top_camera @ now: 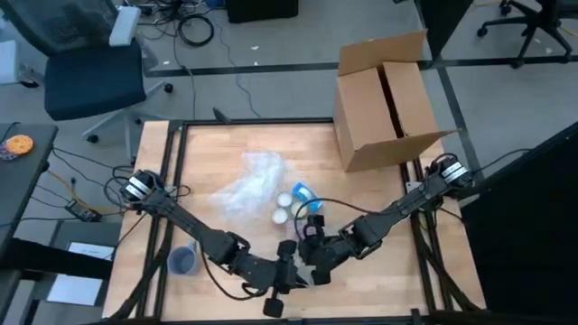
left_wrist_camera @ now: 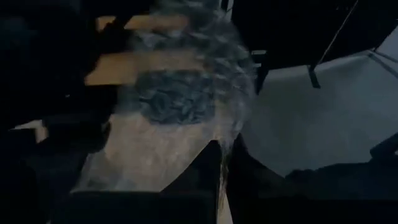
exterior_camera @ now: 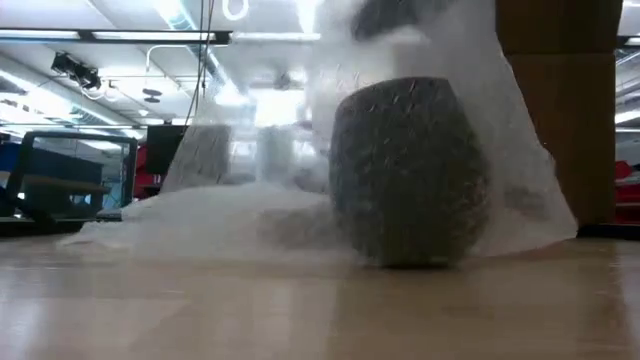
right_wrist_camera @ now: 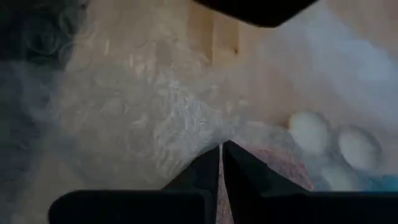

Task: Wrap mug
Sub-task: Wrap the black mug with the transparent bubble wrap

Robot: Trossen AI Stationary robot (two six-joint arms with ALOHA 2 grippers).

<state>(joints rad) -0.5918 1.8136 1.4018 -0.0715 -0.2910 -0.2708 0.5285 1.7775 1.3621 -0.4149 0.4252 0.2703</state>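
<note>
Both grippers are working close together at the table's near edge, about mid-width. Right gripper (right_wrist_camera: 221, 152) is showing its fingers pressed together in the right wrist view, pinching a thin sheet of translucent wrap (right_wrist_camera: 149, 118). Left gripper (left_wrist_camera: 219, 163) is looking the same in the left wrist view: fingers closed, tips pinching the wrap's edge (left_wrist_camera: 227, 134). In the high view the two are sitting just beside each other, left gripper (top_camera: 287, 275) nearer the front edge, right gripper (top_camera: 312, 248) slightly behind it.

Mug (exterior_camera: 410, 170) is standing upright on the table (exterior_camera: 300, 310) in the low view, dark and rounded, already sitting under the wrap (exterior_camera: 520, 190), which is draping over it and spreading out across the surface to one side. Left wrist view is showing the same dark mug (left_wrist_camera: 177, 96) through the film. In the high view the arms are hiding it, so I cannot tell exactly where it sits; it is somewhere around the grippers.

Grey cup (top_camera: 183, 260) is sitting near the table's front-left corner, beside the left arm.

Further back, small white and blue items (top_camera: 296, 200) are lying around the table centre, touching one another. Just behind them a crumpled heap of clear plastic (top_camera: 253, 185) is lying left of centre.

Cardboard box (top_camera: 386, 104) is standing open at the far right corner, overhanging the back edge.

Beyond the table, an office chair (top_camera: 86, 68) is standing on the floor off the far left corner.
</note>
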